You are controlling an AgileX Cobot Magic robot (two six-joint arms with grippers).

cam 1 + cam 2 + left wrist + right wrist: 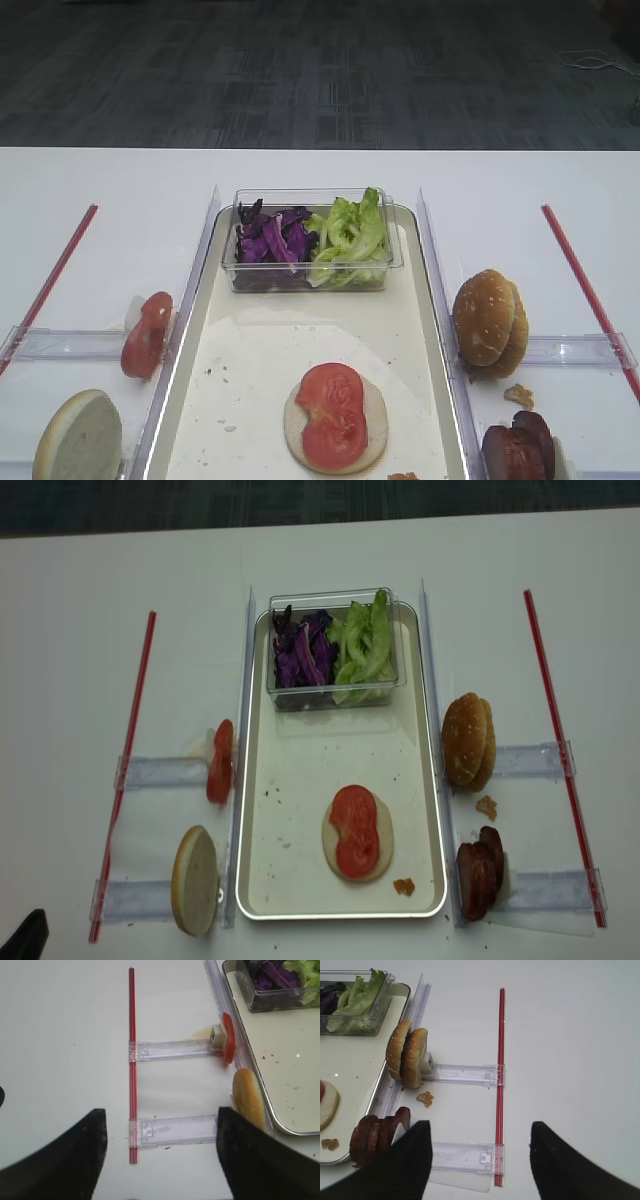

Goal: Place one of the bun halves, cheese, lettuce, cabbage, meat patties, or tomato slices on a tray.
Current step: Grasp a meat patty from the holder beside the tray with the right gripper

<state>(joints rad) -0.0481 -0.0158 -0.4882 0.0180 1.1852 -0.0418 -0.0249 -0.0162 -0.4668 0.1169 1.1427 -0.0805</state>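
Sitting on the long cream-white tray (250, 360) is a pale bun half (296, 421) topped with glossy red tomato slices (331, 415) (seemingly two, overlapping), while the black right gripper (480, 1157), spread and empty, hovers near the upright brown meat patties (376, 1133), probably next.

Plain black, seemingly matte fingers (405, 1160)

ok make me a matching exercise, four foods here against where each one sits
Things:
1. cabbage
2. tomato slice
3. meat patties
4. upright pair of bun halves

Places:
A. standing on edge right of the tray, near corner
B. in the clear box, beside the lettuce
C. right of the tray, about midway along it
D. flat on a bun half on the tray

Pairs: 1-B, 2-D, 3-A, 4-C
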